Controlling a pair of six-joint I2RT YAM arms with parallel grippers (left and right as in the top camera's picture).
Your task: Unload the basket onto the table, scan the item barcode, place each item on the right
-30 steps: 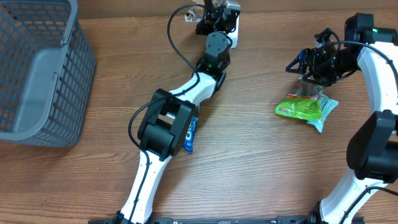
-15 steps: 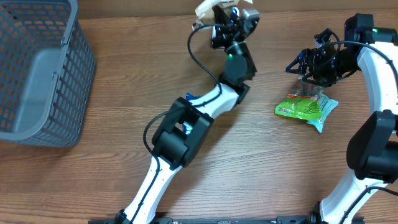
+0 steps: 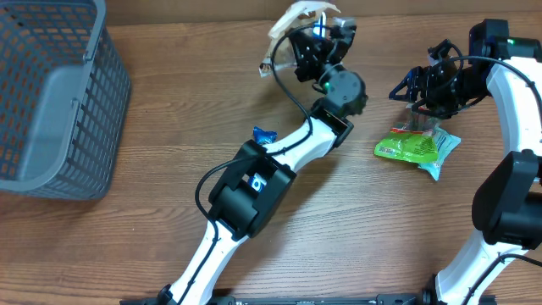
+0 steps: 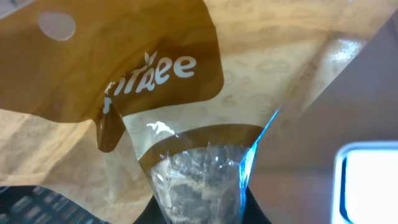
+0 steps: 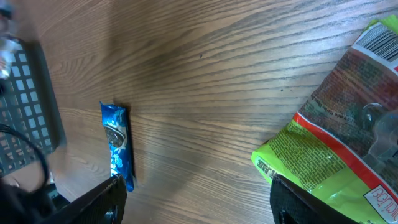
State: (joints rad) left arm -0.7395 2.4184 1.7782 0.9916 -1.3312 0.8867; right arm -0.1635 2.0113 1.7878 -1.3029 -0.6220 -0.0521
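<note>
Two arms work over the wooden table (image 3: 152,220). Grey plastic mesh basket (image 3: 51,93) sits at far left. Small blue foil snack wrapper (image 3: 263,134) lies just beside the left arm. Left gripper (image 3: 312,41) is clamped on a tan-and-brown plastic pouch (image 3: 296,19), raised at top centre. Right gripper (image 3: 421,91), jaws apart, hovers over a green crinkled snack bag (image 3: 415,146) lying on the table; contact unclear.

This looks like a robotics test bench staged as a shop checkout. Two white-and-black robot arms (image 3: 246,186) reach over a wood-grain table (image 3: 127,246). A grey plastic shopping basket (image 3: 51,93) stands at one corner, alongside packaged snacks: a green snack bag (image 3: 415,146), a blue wrapped bar (image 5: 118,146) and a tan pouch (image 4: 155,81).
</note>
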